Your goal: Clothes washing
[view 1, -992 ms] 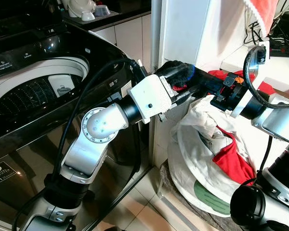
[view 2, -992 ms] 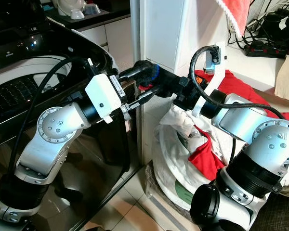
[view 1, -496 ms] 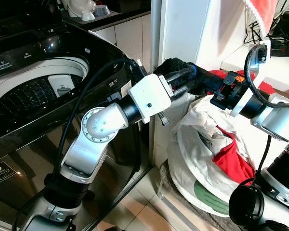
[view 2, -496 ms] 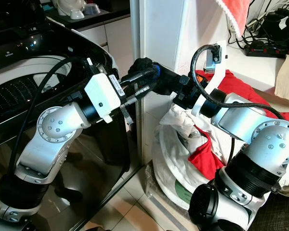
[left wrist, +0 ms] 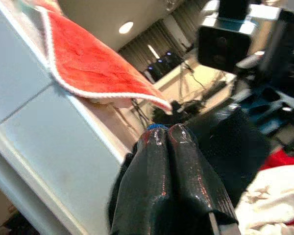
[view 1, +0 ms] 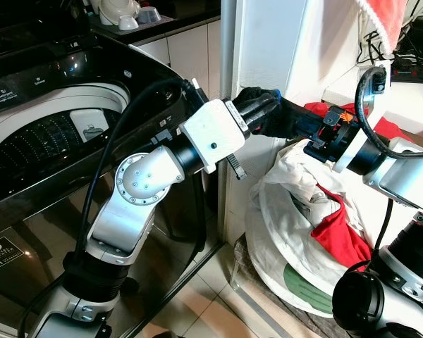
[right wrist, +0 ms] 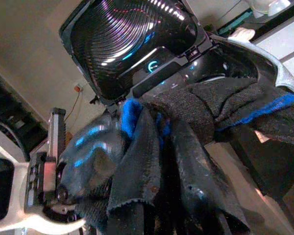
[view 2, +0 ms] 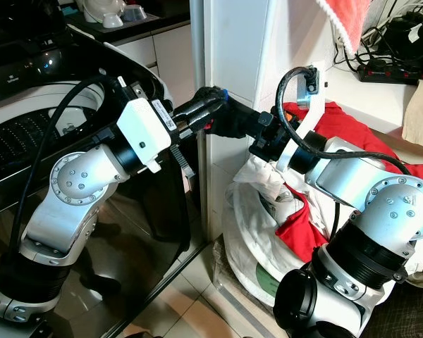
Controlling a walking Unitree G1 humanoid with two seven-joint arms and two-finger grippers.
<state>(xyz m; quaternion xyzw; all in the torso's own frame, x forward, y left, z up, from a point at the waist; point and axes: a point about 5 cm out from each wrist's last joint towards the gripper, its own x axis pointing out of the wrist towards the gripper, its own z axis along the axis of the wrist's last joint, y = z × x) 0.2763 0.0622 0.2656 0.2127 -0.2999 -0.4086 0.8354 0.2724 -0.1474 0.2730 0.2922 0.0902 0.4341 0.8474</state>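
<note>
- The washing machine (view 1: 49,134) stands at 9 to 10 o'clock in the left eye view, its lid up and the ribbed drum (view 1: 39,141) exposed.
- A white laundry bag (view 1: 289,232) sits on the floor at 4 to 5 o'clock, just beside the white cabinet (view 1: 268,42); a red garment (view 1: 338,239) lies in its mouth.
- A dark garment (view 1: 264,113) with a blue trim is held in the air at about 1 o'clock, above the bag and beside the machine's right edge, between the two grippers.
- The left gripper (view 1: 257,111) reaches toward 2 o'clock from the machine side. In the left wrist view its fingers (left wrist: 169,161) lie pressed together with the dark cloth around their tips: closed on the dark garment.
- The right gripper (view 2: 229,120) reaches toward 10 o'clock from the bag side and meets the left one at the garment. In the right wrist view its fingers (right wrist: 186,166) are wrapped in the dark knit cloth: gripping the dark garment.
- A red towel (view 1: 381,17) with a white edge hangs over the cabinet top at 1 o'clock.
- Cables and a power strip (view 1: 416,67) lie on the counter at 2 o'clock.
- White bowls (view 1: 123,14) stand on the dark counter at 11 o'clock, behind the machine.
</note>
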